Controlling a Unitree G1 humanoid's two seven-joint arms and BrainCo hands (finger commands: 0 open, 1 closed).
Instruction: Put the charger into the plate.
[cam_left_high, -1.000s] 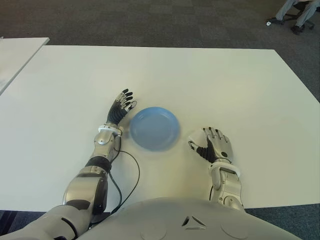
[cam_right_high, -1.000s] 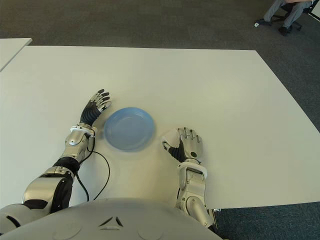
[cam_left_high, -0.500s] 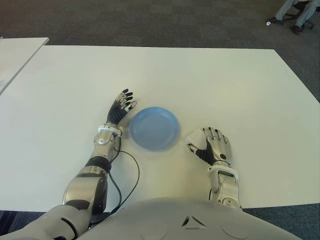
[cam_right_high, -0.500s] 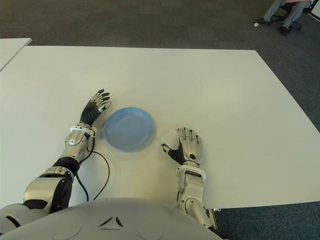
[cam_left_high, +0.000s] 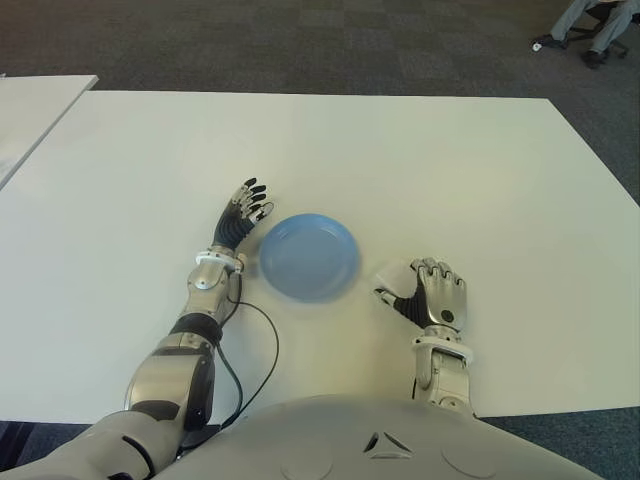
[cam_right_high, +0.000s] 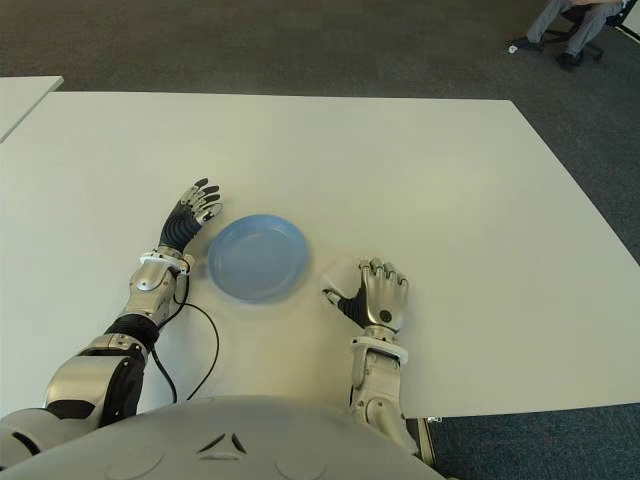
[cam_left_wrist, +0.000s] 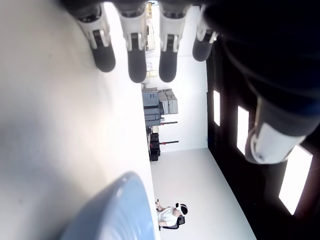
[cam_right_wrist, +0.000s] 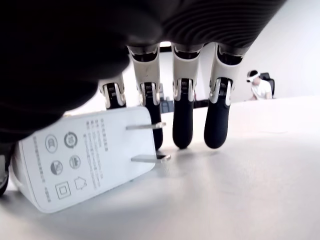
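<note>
Curling: right hand (cam_left_high: 432, 296) fingers bent down over white charger (cam_right_wrist: 82, 155), on white table (cam_left_high: 450, 170), just right of blue plate (cam_left_high: 309, 256); firm grasp not confirmed.
Charger markings: round certification icons are seen; text unreadable; two prongs exposed.
Left hand (cam_left_high: 243, 213): fingers extended, released, beside plate's left rim.
Room: bare tabletop beyond plate.

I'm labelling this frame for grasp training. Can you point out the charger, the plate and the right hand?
charger (cam_right_wrist: 85, 155): right wrist view, on its white printed face beside the prongs.
plate (cam_left_high: 309, 256): left eye view, on the bare blue middle.
right hand (cam_left_high: 437, 299): left eye view, on the back of the hand.
</note>
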